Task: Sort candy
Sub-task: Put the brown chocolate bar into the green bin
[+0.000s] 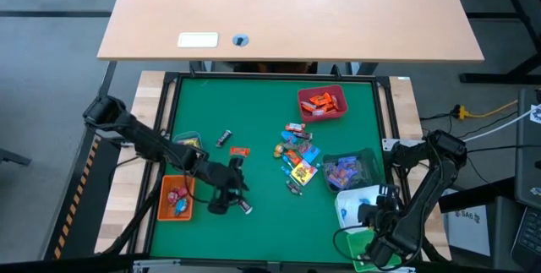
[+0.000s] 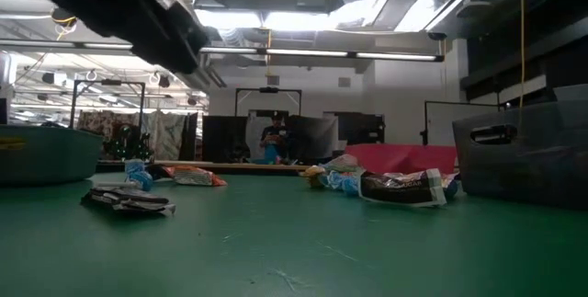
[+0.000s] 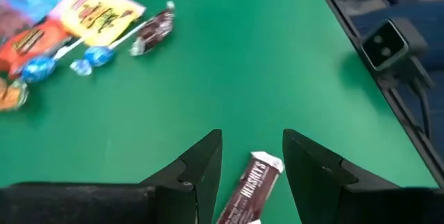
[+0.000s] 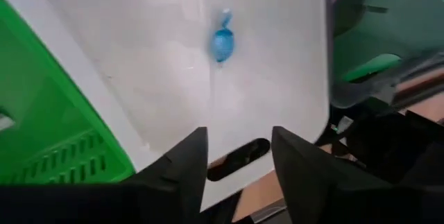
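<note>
Loose candy (image 1: pixel 296 156) lies heaped on the green mat right of centre, with yellow, blue, orange and dark wrappers (image 3: pixel 90 16). My left gripper (image 3: pixel 253 141) is open well above the mat near the front left. A dark brown chocolate bar (image 3: pixel 251 186) lies lengthwise beneath its fingers; a gap shows on each side. My right gripper (image 4: pixel 239 137) hangs open above the white bin (image 4: pixel 166 78) at the front right. A blue wrapped candy (image 4: pixel 222 42) shows inside that bin, apart from the fingers.
A red bin (image 1: pixel 322 102) with orange candy stands at the back right, and a clear bin (image 1: pixel 349 169) with pink and purple candy stands right of the heap. An orange bin (image 1: pixel 176 199) is at the left, a green bin (image 4: pixel 48 148) beside the white one. Two single candies (image 1: pixel 231 144) lie left of centre.
</note>
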Available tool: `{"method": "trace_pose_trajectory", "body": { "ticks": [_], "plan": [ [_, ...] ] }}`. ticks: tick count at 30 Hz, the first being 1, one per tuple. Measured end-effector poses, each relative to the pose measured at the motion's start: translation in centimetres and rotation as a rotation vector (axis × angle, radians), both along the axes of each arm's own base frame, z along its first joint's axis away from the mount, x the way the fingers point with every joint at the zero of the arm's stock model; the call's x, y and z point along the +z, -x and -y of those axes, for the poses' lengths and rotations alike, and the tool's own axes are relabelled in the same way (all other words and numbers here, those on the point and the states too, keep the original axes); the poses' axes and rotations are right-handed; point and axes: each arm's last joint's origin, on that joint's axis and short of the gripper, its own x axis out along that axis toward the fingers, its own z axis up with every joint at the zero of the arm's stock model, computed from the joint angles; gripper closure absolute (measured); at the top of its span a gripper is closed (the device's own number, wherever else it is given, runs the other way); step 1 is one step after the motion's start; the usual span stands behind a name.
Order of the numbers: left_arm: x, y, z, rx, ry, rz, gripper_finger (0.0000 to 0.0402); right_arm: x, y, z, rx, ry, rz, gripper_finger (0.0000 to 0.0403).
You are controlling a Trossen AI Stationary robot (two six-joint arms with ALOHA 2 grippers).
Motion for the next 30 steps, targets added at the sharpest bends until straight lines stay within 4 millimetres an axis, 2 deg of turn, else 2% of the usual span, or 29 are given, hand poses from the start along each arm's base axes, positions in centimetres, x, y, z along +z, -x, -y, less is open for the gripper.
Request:
{"method": "trace_pose_trajectory", "body": {
  "ticks": [5, 10, 16, 24, 30],
  "plan": [
    [-0.7, 0.4, 1.7, -0.056, -0.101, 0.026, 0.0261, -0.2, -0.2, -0.4, 0.0, -0.041, 0.023, 0.0233],
    [-2.1, -0.2, 3.0, -0.074, -0.108, 0.04, 0.0261, -0.2, -0.3, -0.5, -0.001, -0.055, 0.029, 0.0233],
    [-3.5, -1.1, 3.5, -0.076, -0.117, 0.023, 0.0261, -0.2, 0.0, -0.6, -0.033, -0.097, -0.051, 0.0233],
    [-2.8, -3.6, 4.2, -0.154, -0.189, 0.007, 0.0261, -0.1, 0.3, -0.9, -0.084, -0.168, -0.174, 0.0233],
    [-3.0, -3.6, 4.0, -0.172, -0.239, -0.094, 0.0261, 0.0, 0.5, -1.0, -0.112, -0.208, -0.243, 0.0233]
  ]
}}
